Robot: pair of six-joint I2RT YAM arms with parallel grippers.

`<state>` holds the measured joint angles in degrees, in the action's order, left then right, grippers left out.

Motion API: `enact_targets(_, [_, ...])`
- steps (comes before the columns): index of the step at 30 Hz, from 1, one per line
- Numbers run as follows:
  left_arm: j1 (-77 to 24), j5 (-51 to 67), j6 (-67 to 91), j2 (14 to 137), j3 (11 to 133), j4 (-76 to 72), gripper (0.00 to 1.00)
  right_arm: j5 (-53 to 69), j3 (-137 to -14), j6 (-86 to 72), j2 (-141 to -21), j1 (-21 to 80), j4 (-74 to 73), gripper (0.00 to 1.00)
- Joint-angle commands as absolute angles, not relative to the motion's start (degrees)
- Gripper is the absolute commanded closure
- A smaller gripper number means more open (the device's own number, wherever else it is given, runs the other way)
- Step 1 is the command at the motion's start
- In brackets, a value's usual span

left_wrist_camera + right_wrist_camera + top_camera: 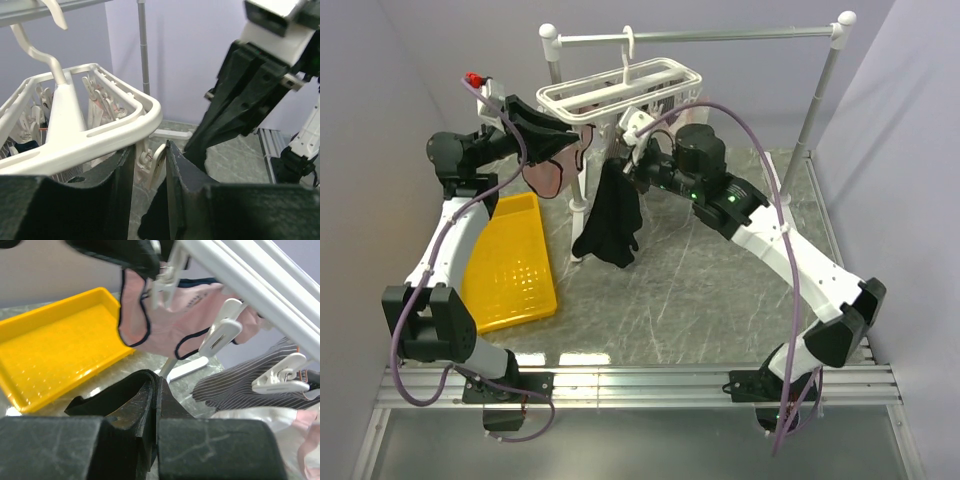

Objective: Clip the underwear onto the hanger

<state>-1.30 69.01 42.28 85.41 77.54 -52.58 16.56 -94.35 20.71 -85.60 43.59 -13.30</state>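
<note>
The white hanger (620,92) hangs by its hook from the rail. My left gripper (542,128) is at the hanger's near-left corner. In the left wrist view its fingers (150,152) are shut on a small white clip (156,162) dangling under the hanger frame (100,135). My right gripper (617,160) is just right of it, below the hanger, shut on the top edge of the black underwear (610,220), which hangs limp towards the table. The right wrist view shows the black fabric (115,395) pinched between the closed jaws (156,380), under the hanger's bars (240,270).
A pale pink dark-trimmed underwear (165,315) and a grey striped garment (250,385) hang from other clips. The yellow tray (515,265) lies on the table at the left. The grey metal rail stand (720,35) spans the back, its right post (815,110) slanting down.
</note>
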Motion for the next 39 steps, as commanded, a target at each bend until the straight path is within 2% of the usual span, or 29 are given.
enact_targets(1, [-1.76, 65.57, 47.09, 82.09, 76.20, -53.87, 0.99, 14.16, -99.65, 16.89, -88.23, 43.24, -11.34, 1.00])
enact_targets(10, [-2.02, 62.14, 55.80, 81.30, 73.65, -59.85, 0.99, 12.04, -105.82, 11.43, -93.43, 43.42, -11.86, 1.00])
enact_targets(22, [-3.08, 60.21, 56.60, 81.65, 72.07, -62.84, 1.00, 10.37, -111.09, 3.43, -95.62, 44.21, -14.06, 1.00])
enact_targets(39, [-3.78, 55.38, 60.65, 82.44, 70.58, -67.33, 1.00, 10.46, -111.44, -1.84, -96.59, 44.56, -14.41, 1.00])
